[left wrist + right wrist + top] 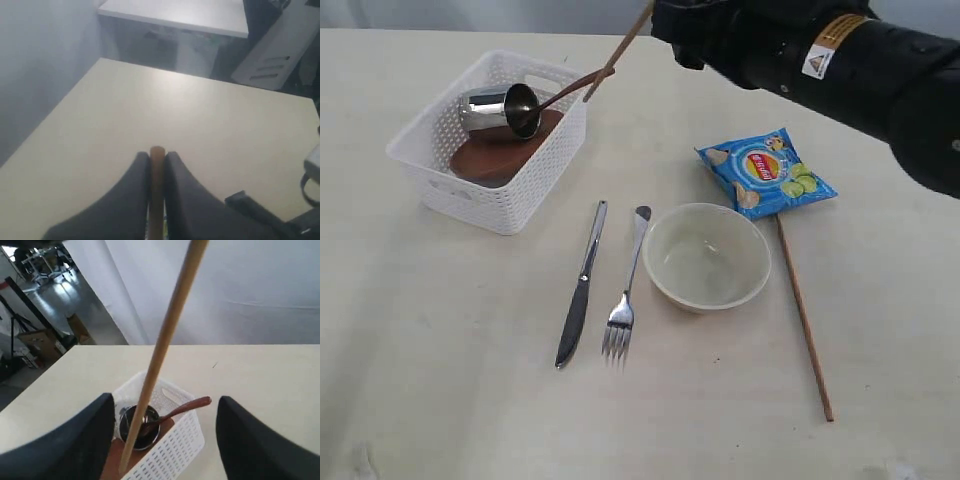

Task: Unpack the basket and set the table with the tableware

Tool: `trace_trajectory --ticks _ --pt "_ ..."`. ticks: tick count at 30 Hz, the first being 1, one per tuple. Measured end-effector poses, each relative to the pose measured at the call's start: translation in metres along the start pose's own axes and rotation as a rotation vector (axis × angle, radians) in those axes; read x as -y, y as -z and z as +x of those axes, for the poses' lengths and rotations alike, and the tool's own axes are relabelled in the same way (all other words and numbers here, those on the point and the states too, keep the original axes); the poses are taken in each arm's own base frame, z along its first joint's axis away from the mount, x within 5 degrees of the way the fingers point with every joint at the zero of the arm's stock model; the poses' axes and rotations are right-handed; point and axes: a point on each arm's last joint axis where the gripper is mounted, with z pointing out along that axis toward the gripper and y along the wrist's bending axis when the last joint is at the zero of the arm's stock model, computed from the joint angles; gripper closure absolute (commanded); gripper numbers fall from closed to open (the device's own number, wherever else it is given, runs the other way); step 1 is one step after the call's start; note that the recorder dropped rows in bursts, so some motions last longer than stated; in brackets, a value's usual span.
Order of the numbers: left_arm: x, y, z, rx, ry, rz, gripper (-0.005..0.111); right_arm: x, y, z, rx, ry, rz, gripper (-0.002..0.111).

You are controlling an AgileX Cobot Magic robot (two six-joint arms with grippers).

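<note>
My left gripper (157,156) is shut on a wooden chopstick (156,200). That chopstick (618,50) slants down to the rim of the white basket (430,150), its lower tip over the brown plate (112,460). The basket holds the steel cup (495,108), the wooden spoon (570,88) and the plate (490,160). My right gripper (165,440) hangs open high over the back of the table, to the right of the basket (185,450), with the chopstick (160,350) passing in front of it. On the table lie the knife (582,285), the fork (626,290), the cream bowl (706,258) and a second chopstick (805,320).
A blue chip bag (765,172) lies behind the bowl on the right. The black right arm (800,60) reaches in over the table's far right. Bare tabletop (440,350) stretches along the front and left.
</note>
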Motion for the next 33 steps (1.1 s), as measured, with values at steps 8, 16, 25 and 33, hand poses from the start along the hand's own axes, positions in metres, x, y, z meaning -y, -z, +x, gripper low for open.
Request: trace_trajectory --ticks 8,16,25,33 --pt "0.002 0.000 -0.005 0.050 0.028 0.020 0.107 0.008 -0.022 0.009 0.127 -0.092 -0.015 0.051" --pt "0.002 0.000 -0.005 0.052 0.029 0.019 0.107 0.013 -0.034 0.017 0.199 -0.105 -0.034 0.051" --pt "0.000 0.000 -0.006 0.065 0.035 0.001 0.107 0.012 -0.033 0.013 0.254 -0.131 -0.062 0.078" --pt "0.000 0.000 -0.006 0.067 0.035 -0.003 0.107 0.011 -0.033 0.011 0.265 -0.134 -0.071 0.109"
